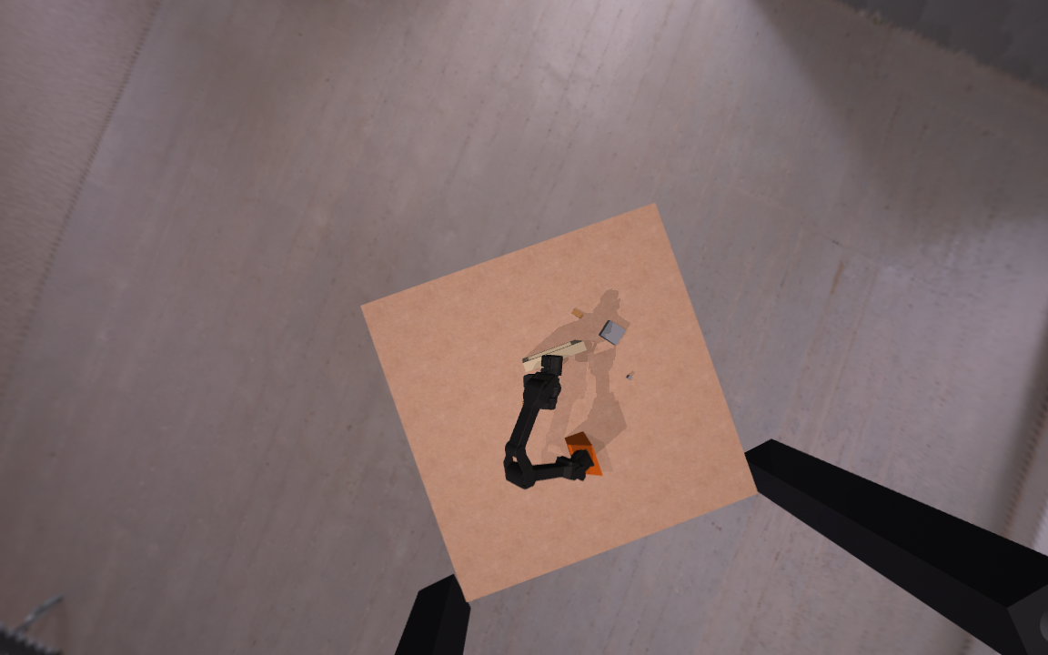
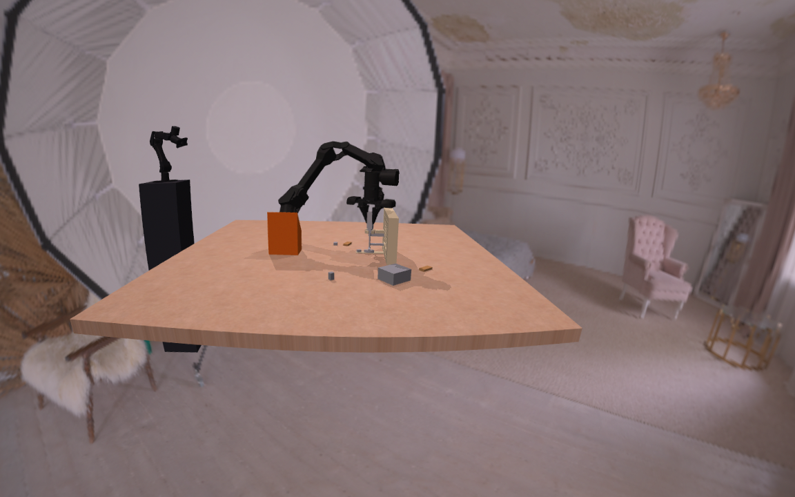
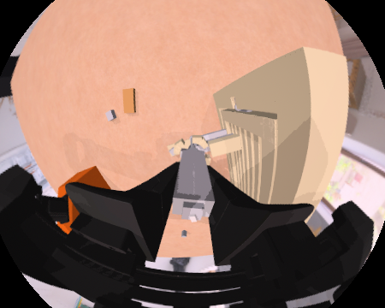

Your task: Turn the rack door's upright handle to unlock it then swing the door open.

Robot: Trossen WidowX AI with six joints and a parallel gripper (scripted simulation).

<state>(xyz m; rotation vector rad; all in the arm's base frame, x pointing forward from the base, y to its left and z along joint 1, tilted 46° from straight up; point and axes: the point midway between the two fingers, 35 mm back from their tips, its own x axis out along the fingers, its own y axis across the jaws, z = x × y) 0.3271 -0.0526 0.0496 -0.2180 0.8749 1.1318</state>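
Slim grey upright handle (image 2: 369, 220) (image 3: 194, 177) stands off the ribbed face of a tall beige panel (image 1: 567, 350) (image 2: 391, 235) (image 3: 265, 94), on short beige-and-grey brackets (image 3: 224, 146), above the tan wooden table (image 1: 446, 326) (image 2: 326, 308) (image 3: 94, 51). The pincer (image 1: 551, 365) (image 2: 369, 216) (image 3: 192, 168), at the end of a black jointed arm (image 1: 524, 423) (image 2: 309, 179), points down and is clenched on the handle, one black finger at each side of it. The step in hand looks to be the unlocking turn: in the wrist view the brackets run off sideways from the grip toward the panel, which suggests that much of the quarter turn is made, though whether it is complete I cannot tell. No swing shows; the door seems to sit closed within its frame, though the seam between them is hard to make out. The next move calls for keeping the squeeze, finishing any turn that remains, then drawing the handle along the door's arc without letting it twist back. A slack grip could slip off so narrow a handle. The orange box (image 1: 573, 442) (image 2: 283, 233) (image 3: 96, 174) and the squat grey block (image 1: 612, 332) (image 2: 394, 274) stand apart from the panel, and both deserve a watchful eye during the swing.
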